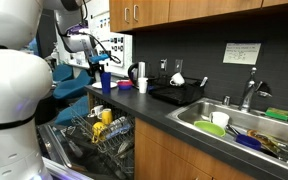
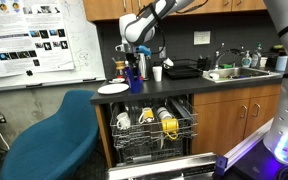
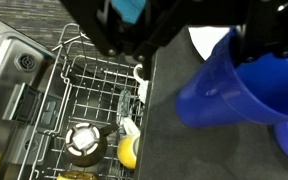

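Note:
My gripper [image 3: 194, 50] comes in from the top of the wrist view with its jaws apart. A blue plastic cup [image 3: 234, 95] stands on the dark counter [image 3: 169, 130], with the right finger [image 3: 269, 35] inside its mouth. The cup's wall lies between the fingers; the counter and a white plate [image 3: 209, 45] show in the gap. In both exterior views the gripper [image 1: 103, 66] [image 2: 134, 52] hangs just over the blue cup [image 1: 106, 83] [image 2: 136, 70], near the counter's end above the open dishwasher.
The dishwasher rack [image 3: 79, 95] [image 1: 102, 135] [image 2: 154, 125] is pulled out and holds a yellow cup [image 3: 127, 152] and white mugs. A white cup [image 1: 141, 85], a black dish rack [image 1: 179, 93] and a full sink [image 1: 234, 128] lie along the counter. A blue chair [image 2: 49, 135] stands nearby.

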Controlling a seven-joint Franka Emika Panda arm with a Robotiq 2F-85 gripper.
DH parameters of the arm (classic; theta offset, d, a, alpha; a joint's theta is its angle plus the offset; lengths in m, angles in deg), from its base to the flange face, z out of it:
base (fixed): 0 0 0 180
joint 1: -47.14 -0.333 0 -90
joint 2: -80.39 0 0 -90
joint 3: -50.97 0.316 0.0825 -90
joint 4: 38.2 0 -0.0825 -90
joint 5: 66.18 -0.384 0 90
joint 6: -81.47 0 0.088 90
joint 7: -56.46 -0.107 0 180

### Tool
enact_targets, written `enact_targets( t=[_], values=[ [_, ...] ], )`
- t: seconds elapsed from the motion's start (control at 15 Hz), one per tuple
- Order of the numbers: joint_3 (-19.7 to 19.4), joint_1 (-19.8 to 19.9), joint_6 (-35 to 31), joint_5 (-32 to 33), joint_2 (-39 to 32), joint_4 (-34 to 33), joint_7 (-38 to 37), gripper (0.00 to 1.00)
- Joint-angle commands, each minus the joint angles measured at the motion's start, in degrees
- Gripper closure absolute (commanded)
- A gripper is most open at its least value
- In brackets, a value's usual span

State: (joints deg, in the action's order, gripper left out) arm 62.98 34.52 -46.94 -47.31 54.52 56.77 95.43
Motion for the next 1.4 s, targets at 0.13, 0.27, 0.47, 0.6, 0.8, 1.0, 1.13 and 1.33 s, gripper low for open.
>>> enact_targets(
  t=[0.13,0.27,0.47,0.6,0.8,1.0,1.13,1.33],
  values=[
    [0.17,0.72,-1.11,-0.69,0.16,-0.40,0.97,0.81],
    [0.09,0.76,-1.43,-0.57,0.28,-0.26,0.77,0.96],
    [0.02,0.66,-2.31,-0.37,0.84,0.18,0.29,1.00],
    [0.16,0.47,-2.65,-0.42,1.64,0.72,-0.07,0.98],
    [0.45,0.06,-3.49,-0.22,2.71,2.07,-0.69,0.98],
    [1.06,-0.44,-4.25,-0.46,4.62,4.70,-2.03,0.98],
    [1.63,-0.79,-4.92,-0.44,6.46,7.04,-3.18,0.98],
    [2.47,-1.23,-5.96,-0.43,9.52,11.10,-4.99,0.98]
  ],
)
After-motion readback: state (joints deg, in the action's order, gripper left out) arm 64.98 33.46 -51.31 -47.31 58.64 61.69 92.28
